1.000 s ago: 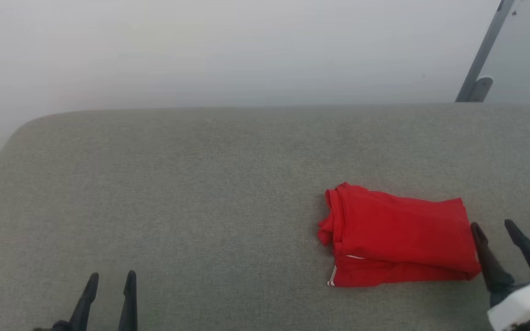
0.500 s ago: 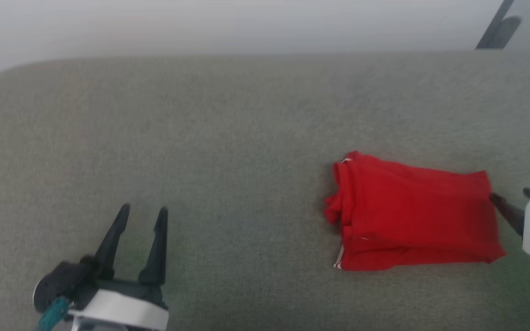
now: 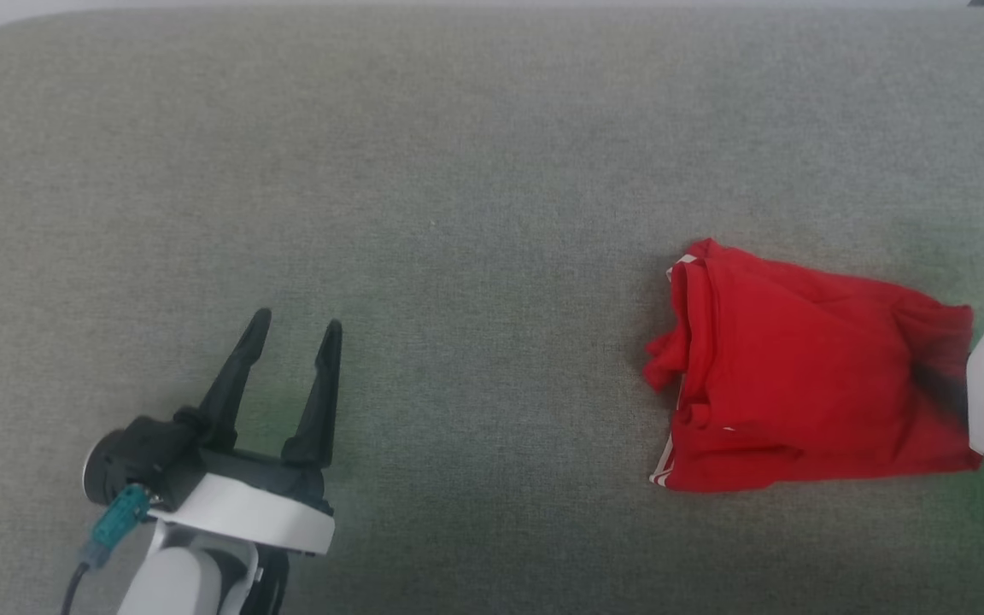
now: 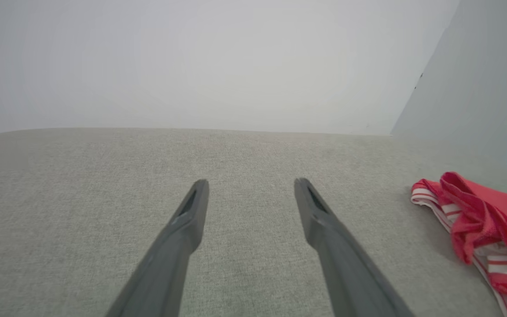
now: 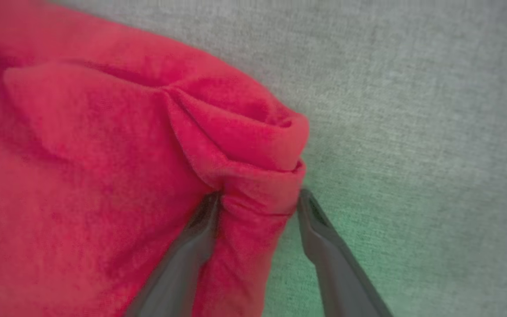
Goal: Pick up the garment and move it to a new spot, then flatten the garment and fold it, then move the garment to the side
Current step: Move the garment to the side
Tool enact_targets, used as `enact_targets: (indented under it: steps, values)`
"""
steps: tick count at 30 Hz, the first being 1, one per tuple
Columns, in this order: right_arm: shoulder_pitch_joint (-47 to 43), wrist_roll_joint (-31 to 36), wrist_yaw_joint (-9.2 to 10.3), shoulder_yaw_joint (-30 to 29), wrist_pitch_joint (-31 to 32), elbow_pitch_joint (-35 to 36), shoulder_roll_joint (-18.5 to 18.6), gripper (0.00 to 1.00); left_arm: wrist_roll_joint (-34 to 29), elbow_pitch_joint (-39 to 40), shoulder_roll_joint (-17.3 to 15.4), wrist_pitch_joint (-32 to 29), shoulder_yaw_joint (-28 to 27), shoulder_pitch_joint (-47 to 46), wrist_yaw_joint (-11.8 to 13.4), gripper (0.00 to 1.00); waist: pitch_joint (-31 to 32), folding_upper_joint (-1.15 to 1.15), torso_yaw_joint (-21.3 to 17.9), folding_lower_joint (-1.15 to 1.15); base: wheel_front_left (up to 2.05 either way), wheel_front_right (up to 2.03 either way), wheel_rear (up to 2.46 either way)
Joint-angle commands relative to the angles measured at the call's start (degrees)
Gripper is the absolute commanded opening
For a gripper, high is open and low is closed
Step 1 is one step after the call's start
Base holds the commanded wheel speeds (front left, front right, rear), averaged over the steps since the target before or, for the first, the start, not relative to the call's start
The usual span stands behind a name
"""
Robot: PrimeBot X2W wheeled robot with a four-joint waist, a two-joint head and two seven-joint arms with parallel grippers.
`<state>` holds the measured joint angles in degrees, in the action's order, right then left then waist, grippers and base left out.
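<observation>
A grey woven surface [image 3: 458, 171] spans the head view, its far edge now at the very top of the frame; a second ago pale wall occupied the upper third, so the camera has tilted down. The garment [image 3: 808, 376], a bright red bundle folded over itself with striped trim at its lower left corner, lies at the right middle of the frame. The right gripper [image 5: 258, 202], whose white housing sits at the right edge of the head view, has advanced from just beside the bundle's right edge onto it. In the right wrist view its two dark fingers [image 5: 192, 246] straddle a raised ridge of red cloth, jaws narrowing on the fold but not yet fully pinched; whether the cloth is secured cannot be told. The left gripper [image 3: 291, 329], at lower left, hovers over bare surface with its fingers spread, well apart from the garment and now further into the frame. Judged step: moving the folded garment to the side beginning; flattening and folding look done.
</observation>
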<state>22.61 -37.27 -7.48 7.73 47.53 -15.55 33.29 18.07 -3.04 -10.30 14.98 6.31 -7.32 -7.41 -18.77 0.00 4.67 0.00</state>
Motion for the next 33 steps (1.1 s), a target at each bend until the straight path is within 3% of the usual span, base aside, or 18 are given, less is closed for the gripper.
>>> enact_targets:
  steps: [1,2,3,13,18,22,27,33]
  values:
    - [-1.01,-0.37,-0.01,1.52,-0.57,-0.92,-2.06,0.29,0.34,-0.10,-0.39,0.26,0.04,-1.05,-0.09,1.00,-0.57,0.00,-0.33,0.00,0.00,0.00,0.00]
    - [-0.86,-0.38,-0.01,1.32,-1.18,-0.83,-2.12,0.02,0.35,-0.15,-0.63,0.27,0.15,-1.58,-0.09,1.00,-0.82,0.00,-0.63,0.00,0.00,0.00,0.00]
    - [-0.76,-0.49,-0.01,1.16,-1.85,-0.67,-2.05,0.00,0.49,-0.18,-0.94,0.27,0.37,-2.04,-0.09,1.00,-1.07,0.00,-0.99,0.00,0.00,0.00,0.00]
    - [0.98,-1.16,0.04,-5.52,-9.31,1.63,0.75,0.00,1.20,2.30,-4.11,0.27,1.96,-7.11,-0.09,1.00,-5.48,0.00,-8.11,0.00,0.00,0.00,0.00]
    - [1.78,0.27,0.04,-10.90,-12.22,0.99,4.31,0.00,0.68,3.47,-6.30,0.27,4.46,-11.80,-0.10,1.00,-9.56,0.00,-12.20,0.00,0.00,0.00,0.00]
    - [4.40,4.18,0.03,-15.36,-15.82,-3.00,7.04,0.00,0.64,3.67,-8.54,0.27,8.35,-18.38,-0.09,1.00,-13.43,0.00,-14.65,0.00,0.00,0.00,0.00]
    - [8.68,7.07,0.03,-17.82,-19.36,-7.32,7.57,0.00,0.44,4.28,-10.07,0.27,10.49,-23.36,-0.09,1.00,-15.91,0.00,-15.23,0.00,0.00,0.00,0.00]
    - [17.67,15.21,0.04,-19.60,-26.86,-15.45,7.35,0.00,-0.37,5.41,-12.86,0.27,9.79,-28.23,-0.09,1.00,-19.24,0.00,-16.26,0.00,0.00,0.00,0.00]
